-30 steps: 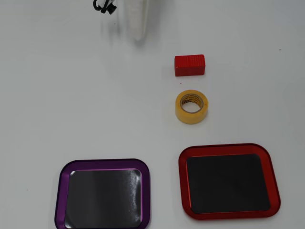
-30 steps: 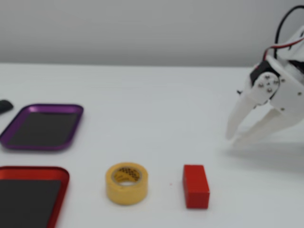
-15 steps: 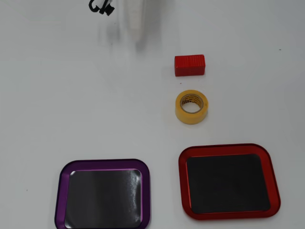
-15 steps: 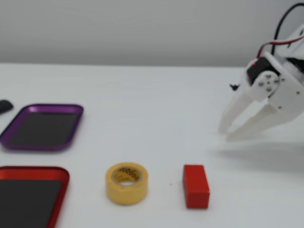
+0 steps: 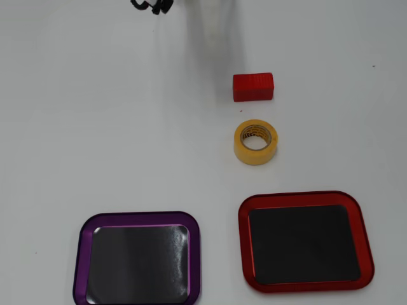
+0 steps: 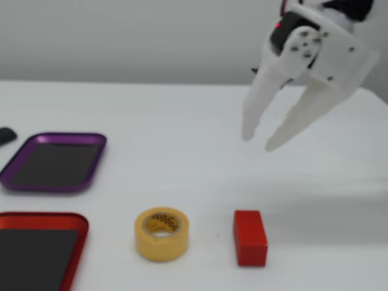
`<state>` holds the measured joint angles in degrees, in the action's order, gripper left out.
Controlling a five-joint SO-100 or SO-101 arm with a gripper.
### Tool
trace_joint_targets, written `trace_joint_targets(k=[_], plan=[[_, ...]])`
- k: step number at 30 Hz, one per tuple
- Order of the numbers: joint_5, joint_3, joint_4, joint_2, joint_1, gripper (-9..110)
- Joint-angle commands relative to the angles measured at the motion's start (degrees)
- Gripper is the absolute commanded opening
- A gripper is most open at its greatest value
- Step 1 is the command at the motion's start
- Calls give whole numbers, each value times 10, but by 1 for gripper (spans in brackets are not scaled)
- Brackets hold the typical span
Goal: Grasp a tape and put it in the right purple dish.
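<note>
In the fixed view, the red dish [image 6: 36, 251] lies nearest the camera at the lower left, flat on the white worktop [image 6: 182, 121]. The purple dish [image 6: 53, 162] sits just behind it, well apart from the tape; both dishes show a black, flat inside with nothing in it.

The tape [image 6: 161, 233] lies flat on the worktop with its core opening upward, to the right of the red dish. The red block [image 6: 250, 237] lies near the tape on its right, not touching it.

My claw [image 6: 256, 140] hangs in the air above the worktop at the upper right of the fixed view, tips pointing down. The two white fingers [image 6: 297, 118] stand a narrow gap apart and hold nothing. The claw is well apart from the tape and from both dishes.

In the overhead view, the tape [image 5: 255, 142] lies between the block [image 5: 253, 87] above and the red dish [image 5: 304, 240] below. The purple dish [image 5: 137, 257] lies at the lower left. A dark object [image 5: 151, 6] at the top edge is probably a cable; too little of it shows to be sure.
</note>
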<state>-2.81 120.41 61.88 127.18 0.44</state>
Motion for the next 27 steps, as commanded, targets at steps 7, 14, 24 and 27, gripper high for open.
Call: trace_joint_targets(k=[7, 14, 24, 27], plan=[[26, -232, 21, -291, -10, 14], [26, -282, 13, -341, -33, 14], [31, -281, -37, -385, -91, 14], [31, -279, -54, -397, -91, 14]])
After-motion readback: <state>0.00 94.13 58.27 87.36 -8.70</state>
